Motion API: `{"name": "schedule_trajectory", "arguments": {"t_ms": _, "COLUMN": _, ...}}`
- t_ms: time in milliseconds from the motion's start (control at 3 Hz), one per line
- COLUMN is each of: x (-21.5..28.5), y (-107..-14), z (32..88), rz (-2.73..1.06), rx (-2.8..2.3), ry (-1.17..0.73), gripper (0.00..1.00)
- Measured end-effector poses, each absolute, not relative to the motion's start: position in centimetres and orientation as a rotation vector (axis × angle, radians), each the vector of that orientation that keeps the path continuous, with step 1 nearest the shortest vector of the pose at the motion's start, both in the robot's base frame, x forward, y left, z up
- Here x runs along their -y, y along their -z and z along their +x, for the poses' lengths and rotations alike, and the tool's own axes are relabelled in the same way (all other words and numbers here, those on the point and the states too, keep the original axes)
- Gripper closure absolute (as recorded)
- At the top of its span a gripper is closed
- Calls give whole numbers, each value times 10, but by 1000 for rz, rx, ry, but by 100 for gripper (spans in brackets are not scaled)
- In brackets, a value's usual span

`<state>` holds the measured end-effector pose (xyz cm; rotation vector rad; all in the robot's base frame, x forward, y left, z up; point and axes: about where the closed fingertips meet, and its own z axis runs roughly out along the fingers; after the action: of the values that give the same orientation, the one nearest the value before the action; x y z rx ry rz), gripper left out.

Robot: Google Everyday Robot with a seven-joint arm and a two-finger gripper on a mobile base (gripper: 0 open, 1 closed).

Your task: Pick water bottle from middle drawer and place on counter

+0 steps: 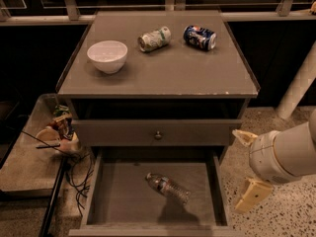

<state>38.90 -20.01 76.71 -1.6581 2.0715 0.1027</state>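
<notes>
Small clear ribbed plastic water bottle [168,187] observed lying on side on floor of open grey-brown middle drawer [118,201], below front edge of flat grey-brown counter [168,73]. White-armed gripper [239,169] located below counter's front right corner, just outside drawer's right wall; cream fingers spread wide, nothing held. White bowl [107,56] noted near left edge; two cans [154,38] near back edge.

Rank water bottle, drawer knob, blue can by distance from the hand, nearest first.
Hand sits low right, beside the middle drawer.
1. Water bottle, lying on the drawer floor.
2. Drawer knob, centre of the front above.
3. Blue can, far back on the counter.
</notes>
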Motion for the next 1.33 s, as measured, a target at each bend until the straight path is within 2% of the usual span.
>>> {"name": "schedule_trajectory", "arguments": {"t_ms": 667, "x": 193, "y": -735, "z": 391, "rz": -1661, "rx": -2106, "ry": -154, "gripper": 0}}
{"name": "schedule_trajectory", "arguments": {"t_ms": 1333, "x": 166, "y": -628, "z": 401, "rz": -1622, "rx": -2155, "ry": -302, "gripper": 0}}
